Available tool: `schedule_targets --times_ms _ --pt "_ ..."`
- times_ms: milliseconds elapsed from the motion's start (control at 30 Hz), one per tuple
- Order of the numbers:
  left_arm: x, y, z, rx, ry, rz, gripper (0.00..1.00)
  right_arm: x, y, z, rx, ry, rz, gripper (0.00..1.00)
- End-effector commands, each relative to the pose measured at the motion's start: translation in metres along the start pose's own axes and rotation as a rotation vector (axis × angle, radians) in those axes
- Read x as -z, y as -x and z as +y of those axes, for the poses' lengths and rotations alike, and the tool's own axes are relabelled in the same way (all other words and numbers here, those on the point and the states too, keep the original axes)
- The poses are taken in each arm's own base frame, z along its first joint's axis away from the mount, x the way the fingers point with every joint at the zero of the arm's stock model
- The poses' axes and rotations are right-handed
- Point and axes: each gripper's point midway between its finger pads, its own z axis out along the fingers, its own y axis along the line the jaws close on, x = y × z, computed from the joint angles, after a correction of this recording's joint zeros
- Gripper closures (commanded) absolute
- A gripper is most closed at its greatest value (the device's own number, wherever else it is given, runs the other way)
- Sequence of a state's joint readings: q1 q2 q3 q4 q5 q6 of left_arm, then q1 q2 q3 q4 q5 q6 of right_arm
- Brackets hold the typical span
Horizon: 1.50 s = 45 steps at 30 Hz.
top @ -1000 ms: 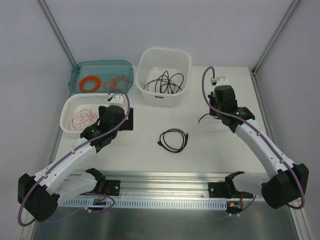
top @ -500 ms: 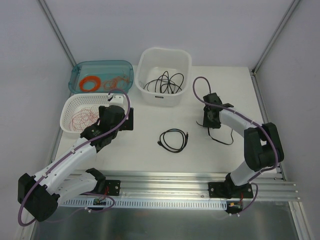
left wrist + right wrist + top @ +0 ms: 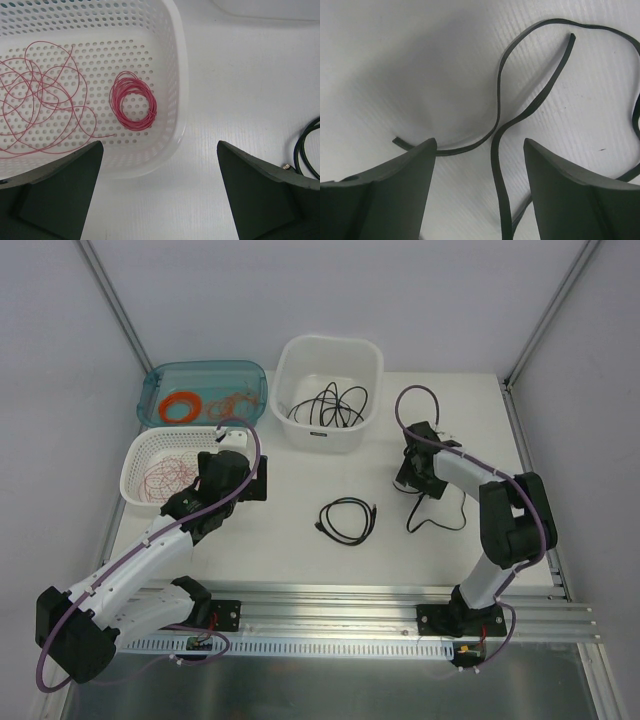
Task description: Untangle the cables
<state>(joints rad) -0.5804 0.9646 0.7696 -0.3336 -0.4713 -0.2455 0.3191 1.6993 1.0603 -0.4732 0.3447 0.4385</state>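
My right gripper [image 3: 409, 481] is low over the table on the right and stands open [image 3: 480, 145]. A loose black cable [image 3: 520, 117] lies on the table between and beyond its fingers, held by neither; its loop [image 3: 438, 514] trails to the right of the gripper. A second black cable [image 3: 347, 520] lies coiled at the table's middle and shows at the edge of the left wrist view [image 3: 305, 145]. More black cables [image 3: 330, 405] sit tangled in the white tub. My left gripper [image 3: 252, 480] hovers wide open [image 3: 159, 147] beside the white basket, holding nothing.
The white perforated basket [image 3: 180, 100] holds loose red wire [image 3: 40, 100] and a neat red ring [image 3: 133, 100]. A blue tray [image 3: 160, 375] at the back left holds orange rings. The white tub [image 3: 290, 365] stands at the back centre. A rail runs along the near edge.
The right arm folded in and came down to the table. Its jaws opened and let go of the black cable, which now lies loose. The left arm has not moved.
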Motion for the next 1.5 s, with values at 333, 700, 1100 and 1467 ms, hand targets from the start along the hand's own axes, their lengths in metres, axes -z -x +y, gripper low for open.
schedule_targets --times_ms 333,700,1100,1467 --pt "0.001 0.013 -0.003 0.016 -0.025 -0.029 0.01 -0.018 0.005 -0.012 -0.161 -0.116 -0.015 0.58" --pt "0.002 0.013 -0.003 0.018 -0.027 -0.033 0.01 0.007 0.016 -0.022 -0.114 -0.118 -0.076 0.99" --pt "0.002 0.014 -0.004 0.019 -0.034 -0.032 0.01 0.143 0.100 0.018 0.119 0.148 -0.328 0.99" --pt "0.003 0.014 -0.005 0.018 -0.035 -0.033 0.01 0.337 0.182 0.150 0.511 0.823 -0.715 0.99"
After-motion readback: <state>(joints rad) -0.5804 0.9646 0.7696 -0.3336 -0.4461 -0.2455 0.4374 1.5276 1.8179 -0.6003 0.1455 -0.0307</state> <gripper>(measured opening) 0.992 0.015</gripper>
